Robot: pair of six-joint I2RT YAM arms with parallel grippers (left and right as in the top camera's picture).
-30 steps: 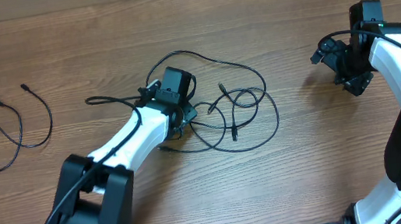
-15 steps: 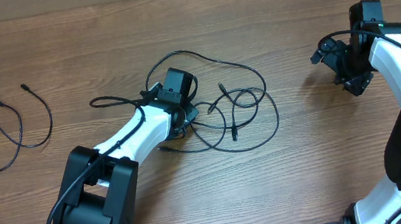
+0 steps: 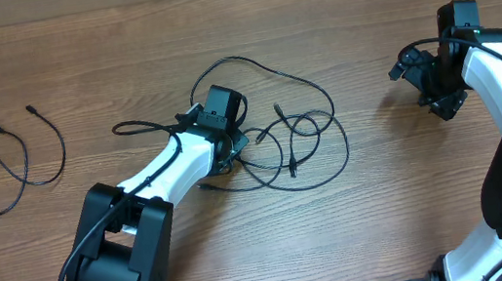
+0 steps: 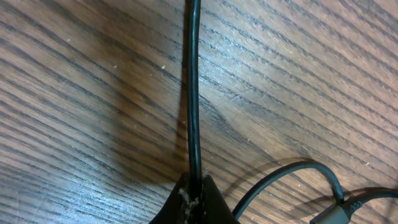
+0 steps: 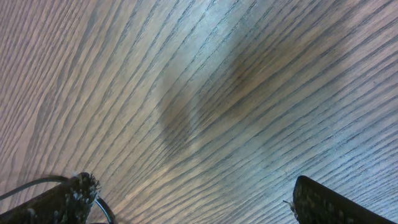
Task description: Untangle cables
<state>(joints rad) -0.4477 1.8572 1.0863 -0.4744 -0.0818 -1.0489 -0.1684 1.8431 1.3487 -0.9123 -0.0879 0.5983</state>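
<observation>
**A:** Where do things stand?

**B:** My left gripper (image 4: pixel 194 194) is pressed together on one strand (image 4: pixel 193 93) of the tangle (image 3: pixel 289 130). In my wrist view the strand runs straight from my fingertips toward twelve o'clock. The tangle sits mid-table (image 3: pixel 360 7), spreading from my left gripper toward three o'clock. One cable (image 3: pixel 4 170) lies by itself, well apart at nine o'clock.

**A:** And your other arm?

**B:** My right gripper (image 3: pixel 428 84) is spread and holds nothing. It hovers well apart from the tangle, at its three o'clock.

**A:** So what could go wrong?

**B:** Nothing pins the rest of the tangle. If I pull, I expect the whole bundle to slide along with my strand instead of letting it go, and the crossings may cinch tighter.

**A:** Anything closer to the pinch?

**B:** Yes. A loop (image 4: pixel 280 177) curves just beside my fingertips at about four o'clock, with a plug (image 4: pixel 329 214) near it. A plug is the likeliest thing to hook on a loop and lock up.

**A:** Is the hold itself safe?

**B:** I judge it marginal. The cord is thin and sits at the very tips, so a sharp tug could strip it out. Dragging toward nine o'clock could also carry the bundle onto the separate cable.
</observation>
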